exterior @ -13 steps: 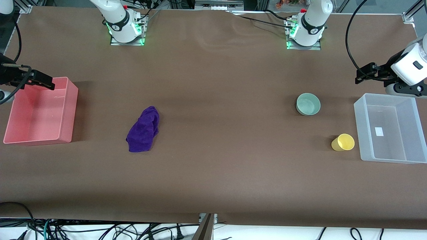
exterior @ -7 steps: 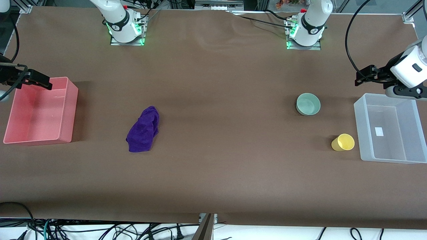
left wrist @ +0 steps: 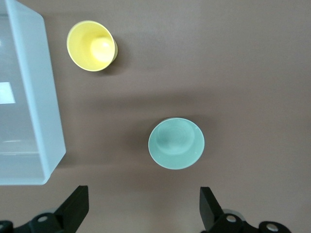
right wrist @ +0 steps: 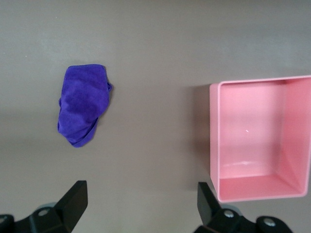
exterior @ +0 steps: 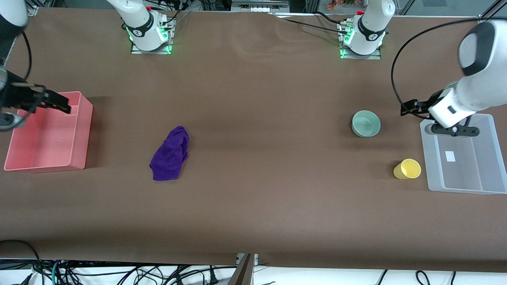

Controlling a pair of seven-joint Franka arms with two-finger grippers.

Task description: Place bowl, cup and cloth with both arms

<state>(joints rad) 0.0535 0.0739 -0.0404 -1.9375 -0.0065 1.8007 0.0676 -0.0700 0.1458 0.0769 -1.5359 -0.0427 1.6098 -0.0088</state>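
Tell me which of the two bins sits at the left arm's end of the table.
The clear bin, beside the yellow cup. The pink bin lies at the right arm's end, nearer the purple cloth.

White jointed arms, black joint bands, looping black cables, black claws, green-lit bases on metal plates

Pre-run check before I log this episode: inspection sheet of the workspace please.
Surface: brown table, nothing spilled.
Job's things: bowl, upright, empty; cup nearer the camera, beside the clear bin; cloth, crumpled, toward the right arm's end; pink bin, empty.
Clutter: nothing seen.
Grippers: left gripper over the table between bowl and clear bin, fingers open, empty; right gripper over the pink bin's rim, fingers open, empty.
Cables: black loop on the left arm; a tangle below the table's near edge.
Surroundings: both bases lit green.
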